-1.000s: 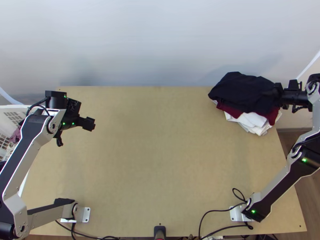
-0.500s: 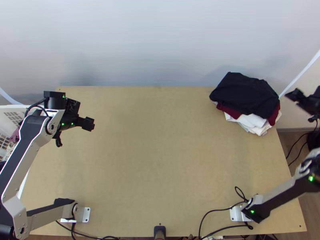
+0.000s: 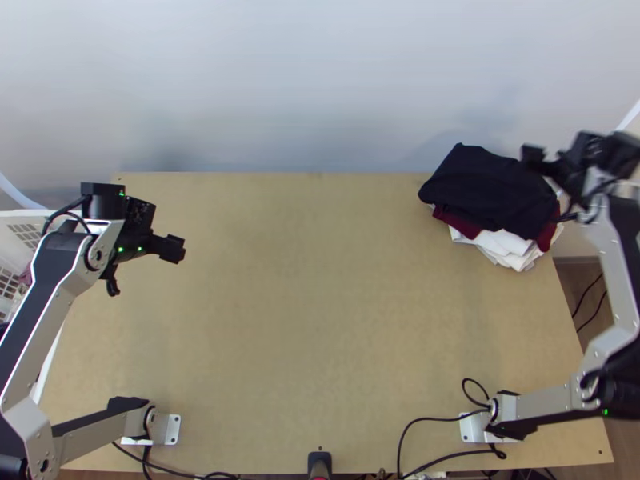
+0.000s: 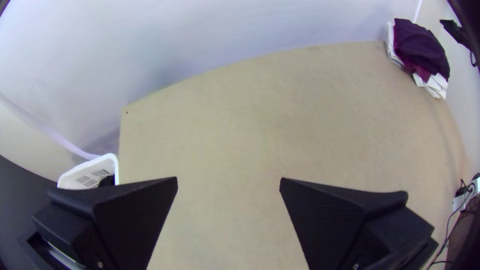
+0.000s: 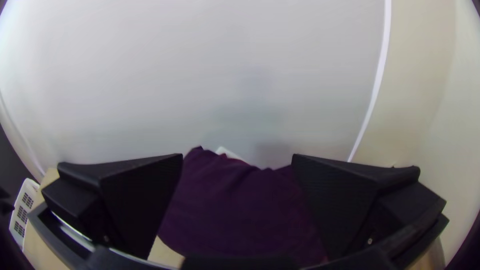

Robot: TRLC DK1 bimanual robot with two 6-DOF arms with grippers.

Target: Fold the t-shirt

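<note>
Cloth [image 3: 484,192], dark, tops the stacked garments [image 3: 504,242]; left pincer [image 3: 172,248] and right pincer [image 3: 532,154] gape, released.

This looks like a robotics lab or a similar test station. Two arms, left [image 3: 44,300] and right [image 3: 616,264], stand on metal plates [image 3: 173,430] fixed to a bare wooden table [image 3: 320,320], with black cables [image 3: 432,421] looping along its near edge. A plain pale wall [image 3: 320,80] rises behind. A stack of clothes [image 3: 488,192] and a white basket [image 4: 82,175] add a laundry touch; the floor [image 3: 570,280] looks like wood.
</note>
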